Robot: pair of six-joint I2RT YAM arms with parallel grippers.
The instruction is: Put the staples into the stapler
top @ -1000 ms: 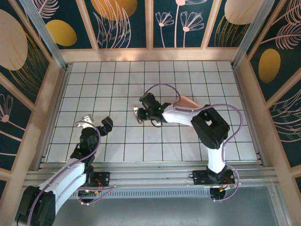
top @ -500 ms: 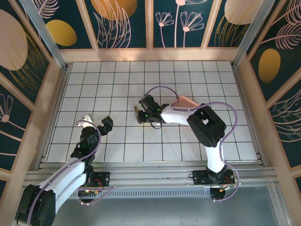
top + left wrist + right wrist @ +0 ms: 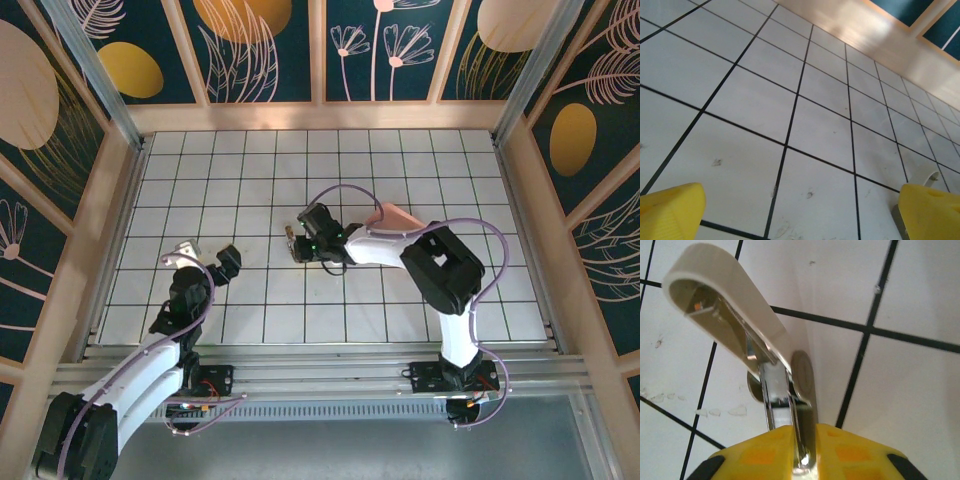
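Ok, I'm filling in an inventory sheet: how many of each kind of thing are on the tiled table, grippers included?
Stapler: 1
Pink tray: 1
Grippers: 2, the left gripper open and the right gripper shut on the stapler's metal rail
Total: 4

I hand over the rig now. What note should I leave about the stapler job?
Left gripper: jaws open, holding nothing, over bare tiles.
Right gripper: jaws shut on the stapler by its metal rail, near the table's middle; its pale cover is swung open.
Pink tray: behind the right arm.
Done: stapler open and gripped.
Left to do: load the staples, close the cover.
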